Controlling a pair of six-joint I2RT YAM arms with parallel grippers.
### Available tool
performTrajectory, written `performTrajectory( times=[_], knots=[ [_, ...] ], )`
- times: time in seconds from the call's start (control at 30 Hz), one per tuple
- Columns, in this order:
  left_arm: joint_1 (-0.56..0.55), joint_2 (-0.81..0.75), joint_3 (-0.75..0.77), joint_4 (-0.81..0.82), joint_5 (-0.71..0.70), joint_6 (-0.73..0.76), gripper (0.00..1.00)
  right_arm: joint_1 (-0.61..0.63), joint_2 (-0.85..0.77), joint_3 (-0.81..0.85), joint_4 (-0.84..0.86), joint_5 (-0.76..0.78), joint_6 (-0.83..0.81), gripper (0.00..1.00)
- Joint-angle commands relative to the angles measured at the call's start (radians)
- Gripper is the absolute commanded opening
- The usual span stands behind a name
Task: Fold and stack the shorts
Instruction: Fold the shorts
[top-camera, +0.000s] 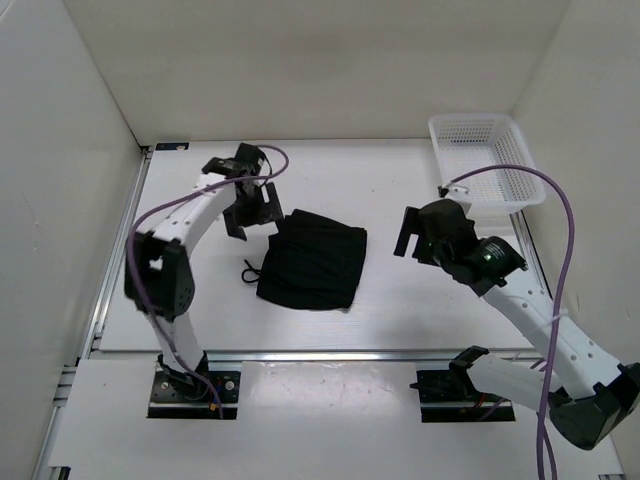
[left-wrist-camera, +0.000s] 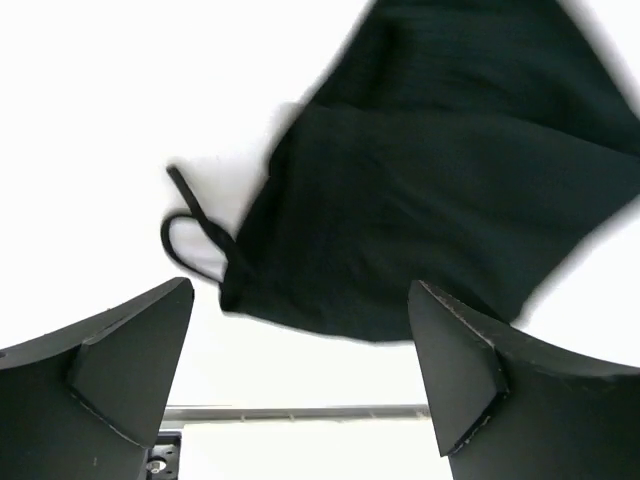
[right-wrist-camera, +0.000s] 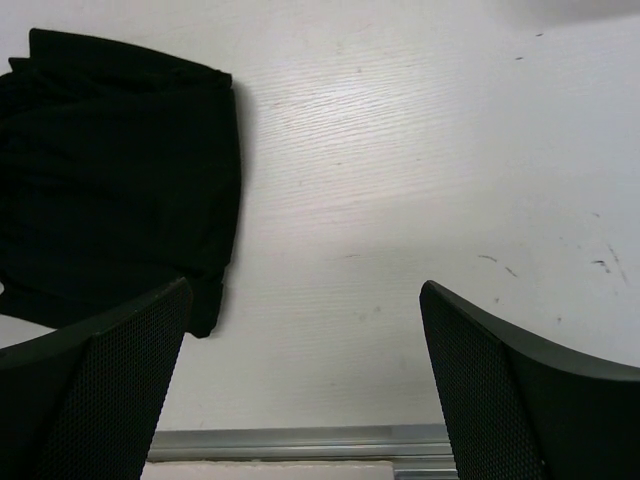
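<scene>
The black shorts (top-camera: 312, 260) lie folded into a rough square on the white table, near the middle. Their thin drawstring (top-camera: 249, 272) loops out at the left edge. They also show in the left wrist view (left-wrist-camera: 440, 190), drawstring (left-wrist-camera: 195, 235) to the left, and in the right wrist view (right-wrist-camera: 110, 180) at the upper left. My left gripper (top-camera: 243, 212) is open and empty, hovering just beyond the shorts' far left corner. My right gripper (top-camera: 410, 240) is open and empty, to the right of the shorts and apart from them.
A white mesh basket (top-camera: 484, 160) stands at the far right corner of the table. White walls enclose the table on three sides. A metal rail (top-camera: 320, 353) runs along the near edge in front of both arm bases.
</scene>
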Motion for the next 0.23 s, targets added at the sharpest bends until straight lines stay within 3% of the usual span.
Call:
performTrajectory(
  times=[0.0,0.2],
  knots=[
    [-0.005,-0.271,0.050,-0.031,0.017,0.045,1.00,-0.004,-0.047,0.004,-0.044,0.091,0.009,0.99],
    [-0.005,-0.584,-0.072,0.015,0.029,0.035,1.00,-0.004,-0.112,0.004,-0.069,0.148,0.007,0.99]
  ],
)
